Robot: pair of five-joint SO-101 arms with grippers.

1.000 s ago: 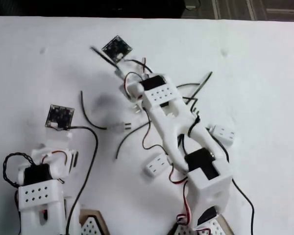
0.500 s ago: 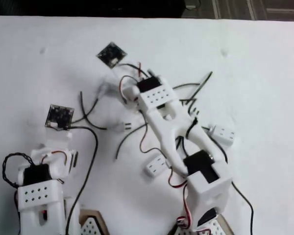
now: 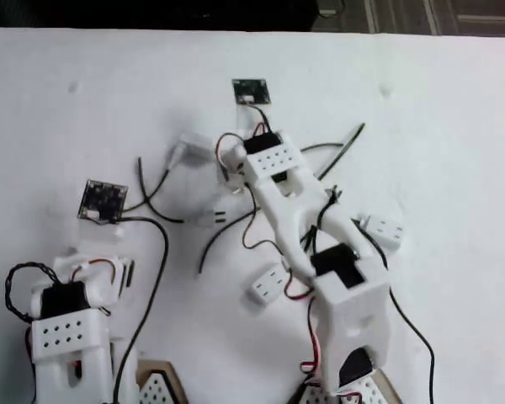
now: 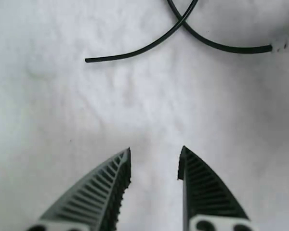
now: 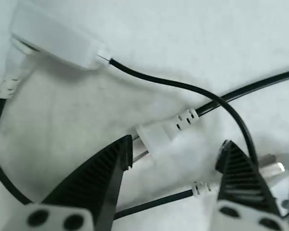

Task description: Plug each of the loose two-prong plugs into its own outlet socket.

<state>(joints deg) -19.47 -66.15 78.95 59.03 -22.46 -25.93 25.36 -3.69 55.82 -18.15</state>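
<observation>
My right gripper point(image 5: 177, 147) is open just above the table. A white two-prong plug point(image 5: 159, 134) on a black cord lies between its fingers, not gripped. A second plug point(image 5: 269, 166) lies beside one finger. Past them sits a white outlet block point(image 5: 53, 36) with a cord at its end. In the high view the right arm point(image 3: 278, 168) stretches to the table's middle, with that outlet block point(image 3: 195, 146) left of its tip. Another plug point(image 3: 212, 217) lies nearer the front, and two outlet blocks point(image 3: 270, 282) point(image 3: 380, 227) flank the arm. My left gripper point(image 4: 154, 159) is open over bare table.
Loose black cords point(image 3: 156, 198) cross the middle of the white table point(image 3: 454, 126), and two of them cross point(image 4: 183, 24) ahead of the left gripper. The left arm point(image 3: 63, 324) sits at the front left corner. Free room lies at the far left and far right.
The right arm's wrist has turned and swung a little to the right, and the outlet block left of its tip has come into sight. The left arm has not moved.
</observation>
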